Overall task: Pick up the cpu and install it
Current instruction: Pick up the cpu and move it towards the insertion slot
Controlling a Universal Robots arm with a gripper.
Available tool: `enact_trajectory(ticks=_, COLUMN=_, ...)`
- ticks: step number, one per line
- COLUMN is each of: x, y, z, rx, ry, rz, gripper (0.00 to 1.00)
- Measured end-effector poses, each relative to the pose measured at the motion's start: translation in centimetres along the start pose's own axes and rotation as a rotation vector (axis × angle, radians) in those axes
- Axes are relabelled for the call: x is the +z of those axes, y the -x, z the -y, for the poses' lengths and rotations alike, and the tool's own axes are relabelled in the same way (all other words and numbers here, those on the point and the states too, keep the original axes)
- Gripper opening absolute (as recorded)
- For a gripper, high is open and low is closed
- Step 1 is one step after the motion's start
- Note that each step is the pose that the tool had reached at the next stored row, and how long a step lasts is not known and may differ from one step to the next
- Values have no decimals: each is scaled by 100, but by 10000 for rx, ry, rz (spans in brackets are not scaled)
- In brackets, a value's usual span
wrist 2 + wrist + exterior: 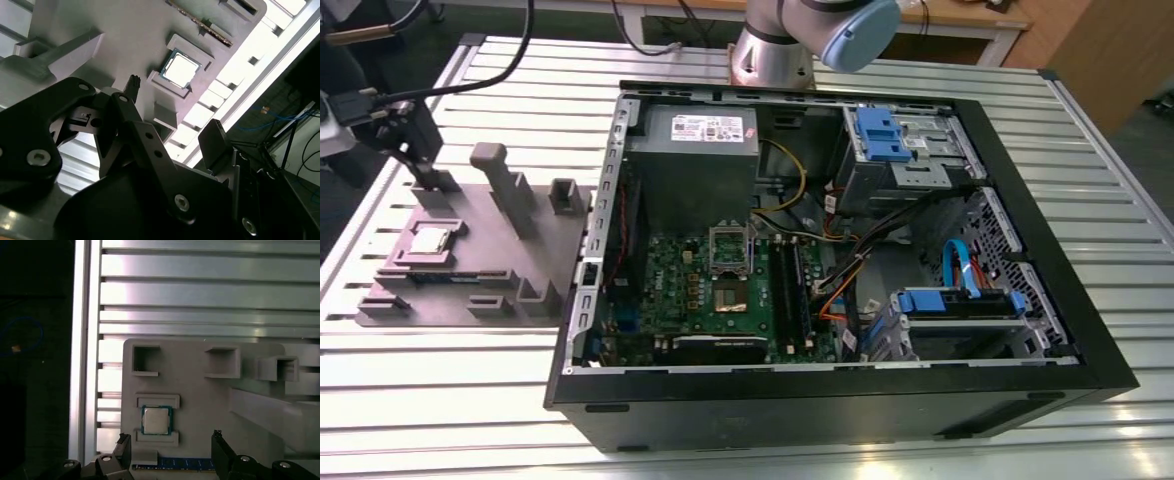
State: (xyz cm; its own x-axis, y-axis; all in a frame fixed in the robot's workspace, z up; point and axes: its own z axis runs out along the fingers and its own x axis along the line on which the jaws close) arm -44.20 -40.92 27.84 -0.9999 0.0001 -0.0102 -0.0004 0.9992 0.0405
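The gripper (170, 440) hangs above the grey fixture plate (200, 400) with its two fingers (123, 442) spread wide and nothing held between them. The cpu (156, 420) lies flat in a shallow recessed seat of that plate, silvery top up, clear of the fingertips. In the exterior view the cpu (430, 240) and plate sit on the slatted table (454, 400), on the exterior view's left of the open computer case (1067, 300), well apart from the socket frame (728, 246) on the green board (674, 290).
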Motion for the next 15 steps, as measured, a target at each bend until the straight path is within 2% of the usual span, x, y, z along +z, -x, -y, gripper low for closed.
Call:
enact_trajectory(ticks=9, x=161, y=-10, z=22, rx=269, ry=-4, rz=3, gripper=74)
enact_trajectory(ticks=13, x=235, y=-14, z=37, rx=-77, ry=15, rz=-8, gripper=74)
enact_trajectory(ticks=15, x=272, y=-14, z=39, rx=-96, ry=16, rz=-9, gripper=74)
